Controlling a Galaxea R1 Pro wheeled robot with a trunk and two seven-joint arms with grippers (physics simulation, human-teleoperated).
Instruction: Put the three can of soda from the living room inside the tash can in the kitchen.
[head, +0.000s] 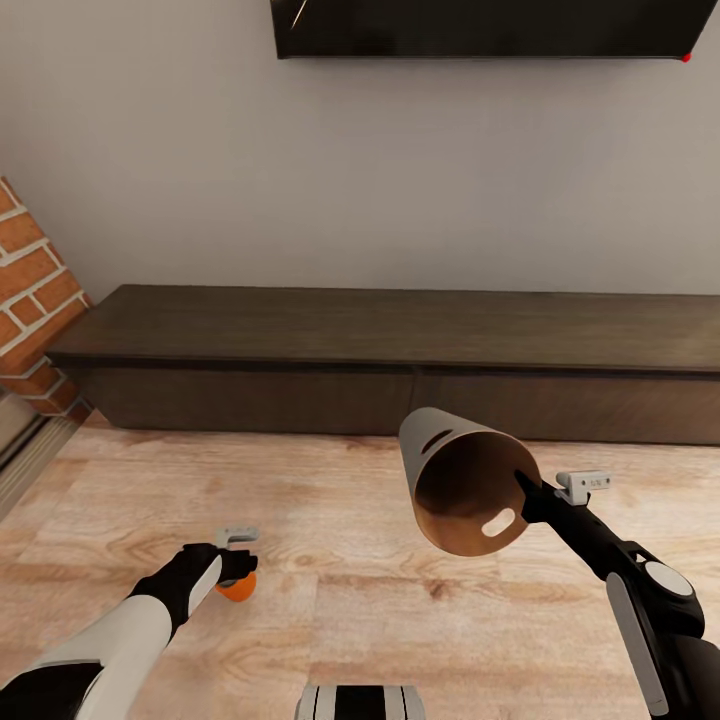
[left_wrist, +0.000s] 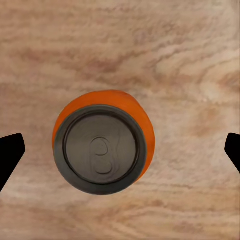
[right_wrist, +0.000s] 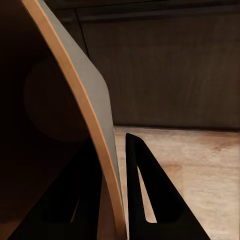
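The left pincer (left_wrist: 120, 152) gapes wide around the light, slippery-looking orange can (left_wrist: 104, 141), best squeezed mid-body, while the right pincer (right_wrist: 116, 190) pinches the trash can (head: 460, 480) by its rim.

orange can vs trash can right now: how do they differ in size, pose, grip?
Size: the orange can is far smaller than the trash can.
Pose: the orange can stands upright on the plank floor; the trash can is lifted off it, tilted, mouth toward the head camera.
Grip: the left hand is open, fingers wide of the orange can; the right hand pinches the trash can's rim.
Shared: both are round.
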